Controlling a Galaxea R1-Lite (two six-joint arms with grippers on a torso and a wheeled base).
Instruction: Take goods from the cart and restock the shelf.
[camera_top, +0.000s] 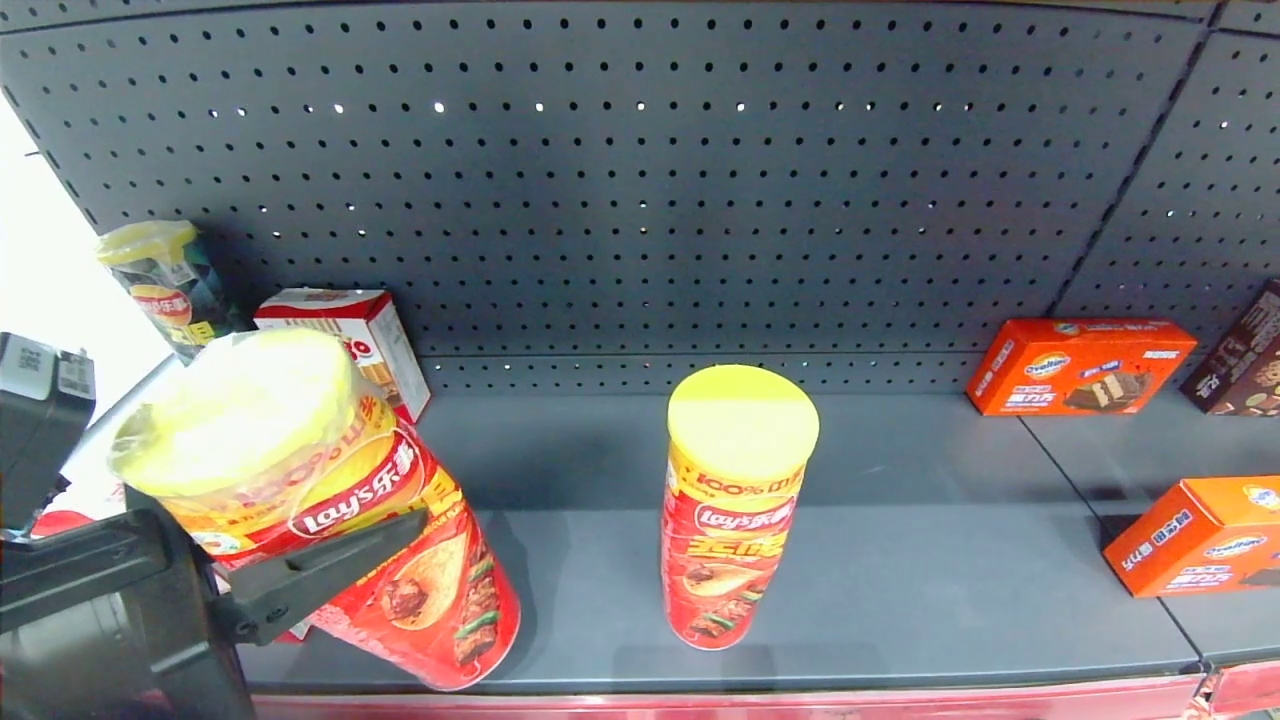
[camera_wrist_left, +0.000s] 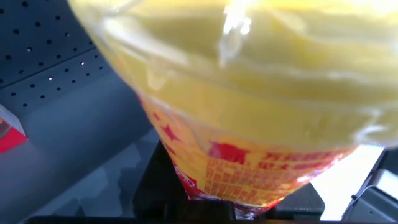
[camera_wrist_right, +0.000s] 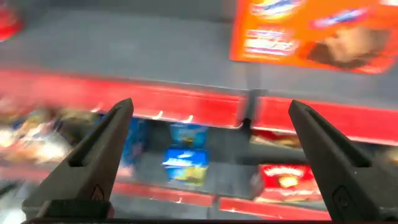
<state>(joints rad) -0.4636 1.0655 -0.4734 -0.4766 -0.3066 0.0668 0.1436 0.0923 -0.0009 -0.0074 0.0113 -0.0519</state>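
Note:
My left gripper (camera_top: 310, 560) is shut on a plastic-wrapped chips can (camera_top: 340, 500) with a yellow lid and a red body, at the shelf's front left. The can leans left, its lower end over the front edge of the grey shelf (camera_top: 900, 560). In the left wrist view the same chips can (camera_wrist_left: 249, 74) looms close above the left gripper (camera_wrist_left: 230, 202). A second chips can (camera_top: 735, 500) stands upright mid-shelf, apart from the held one. My right gripper (camera_wrist_right: 208, 109) is open and holds nothing, in front of the red shelf edge (camera_wrist_right: 186, 102), below an orange box (camera_wrist_right: 317, 31).
A red-and-white box (camera_top: 350, 335) and a dark can (camera_top: 165, 285) stand at the back left. Orange boxes (camera_top: 1080, 365) (camera_top: 1195, 535) and a brown box (camera_top: 1245, 360) sit at the right. Pegboard (camera_top: 640, 180) backs the shelf. Free shelf lies between the cans and right of the middle one.

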